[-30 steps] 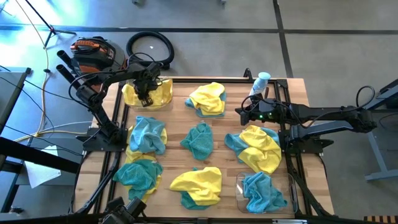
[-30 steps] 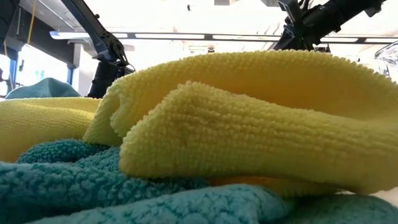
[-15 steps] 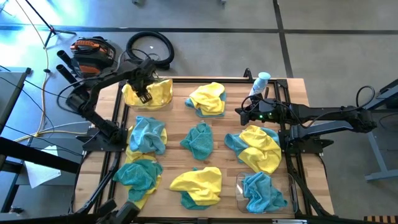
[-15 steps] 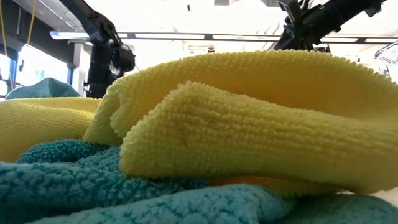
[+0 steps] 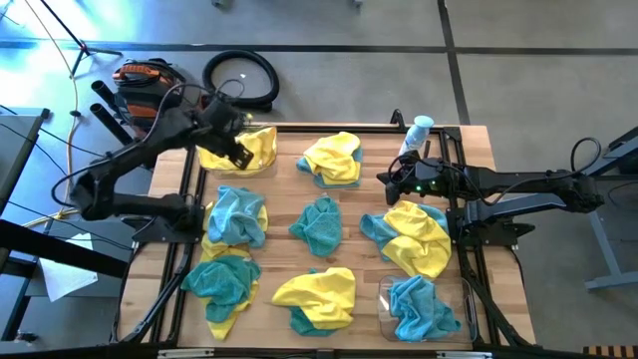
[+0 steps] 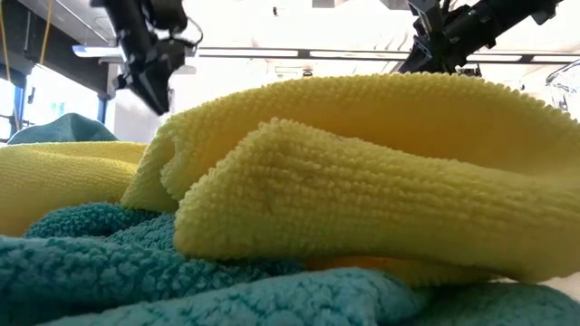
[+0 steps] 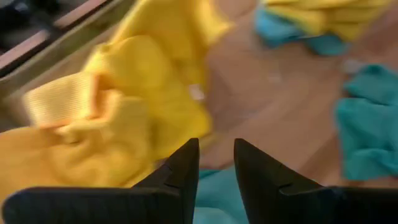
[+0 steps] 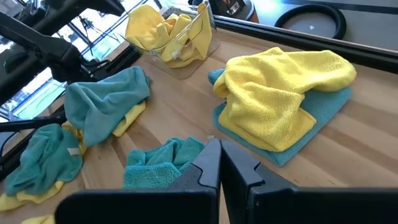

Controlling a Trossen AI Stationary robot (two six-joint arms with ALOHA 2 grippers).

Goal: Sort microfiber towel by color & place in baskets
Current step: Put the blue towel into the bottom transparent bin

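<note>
My left gripper (image 5: 235,152) is hanging over the far-left bin (image 5: 267,160), which is holding yellow towels (image 5: 254,146); in the wrist view my fingers (image 7: 181,168) are standing a little apart with nothing between them. Loose cloths are lying all over the bench (image 5: 369,279). Going left to right: teal-over-yellow heaps (image 5: 235,216) and (image 5: 221,279) near my left arm's base, a lone teal towel (image 5: 318,223) mid-bench, a yellow-on-teal pile (image 5: 333,158) behind it, another yellow-on-teal pile (image 5: 317,297) at the near edge, a big yellow-teal heap (image 5: 414,237) on the right. The near-right bin (image 5: 383,299) is holding teal (image 5: 419,307).

I'm judging these cloths as light, limp and fuzzy, not fragile or slippery, so a pinch should bite easily. Best hold is a raised fold or ridge near a cloth's middle, taken from above. Stacked ones may cling and lift together, so I'm aiming for the top layer only.

My right gripper (image 5: 387,180) is waiting mid-right over the bench, fingers (image 8: 208,168) pressed together, empty.
</note>
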